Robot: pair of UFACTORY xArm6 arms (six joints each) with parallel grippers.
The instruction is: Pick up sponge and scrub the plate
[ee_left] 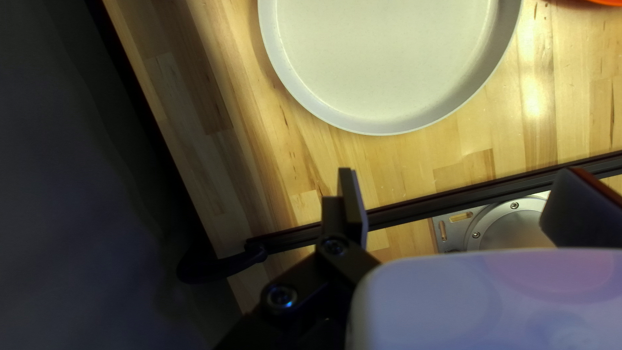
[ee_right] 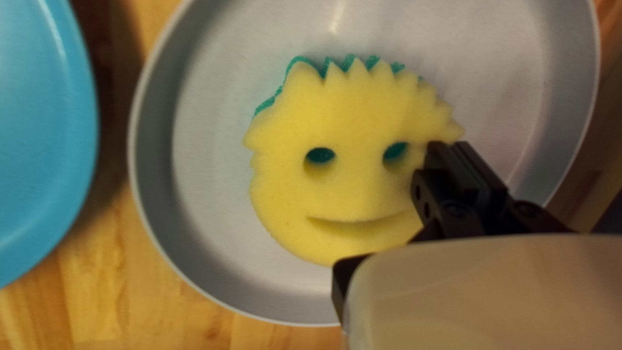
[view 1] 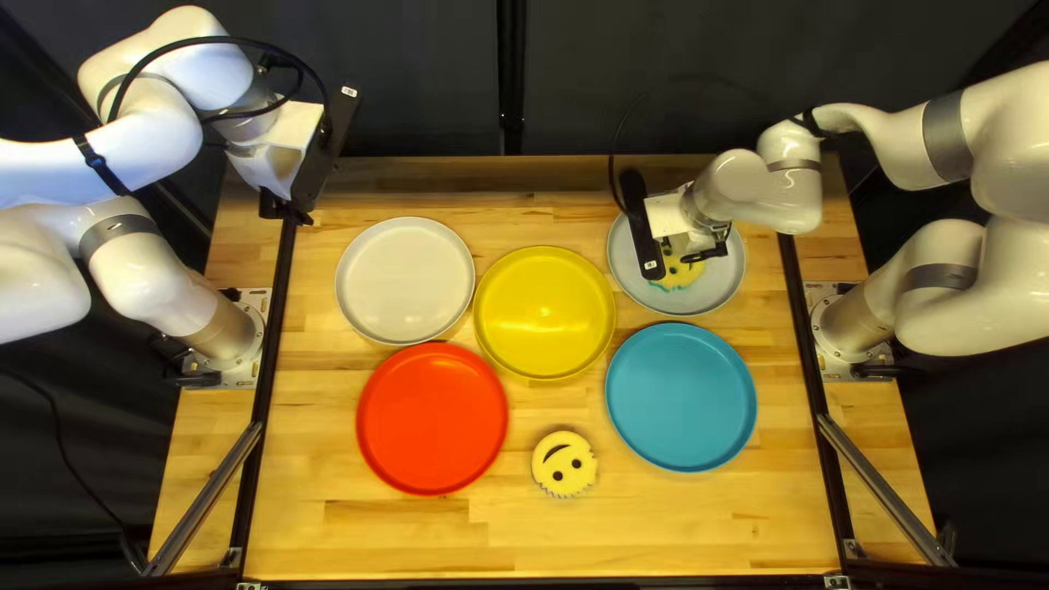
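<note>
Here's the right hand down over the grey plate, fingers pressed together at the edge of the smiling sponge lying in it; whether they touch it, I can't tell; over by the white plate, the left hand hangs spread wide; a second sponge sits between the red plate and blue plate.

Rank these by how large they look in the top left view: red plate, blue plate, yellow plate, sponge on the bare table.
Largest: red plate and blue plate, too alike to rank.
Next: yellow plate, seemingly slightly smaller, but it lies farther from the camera, so unsure.
Smallest, clearly: sponge on the bare table.
</note>
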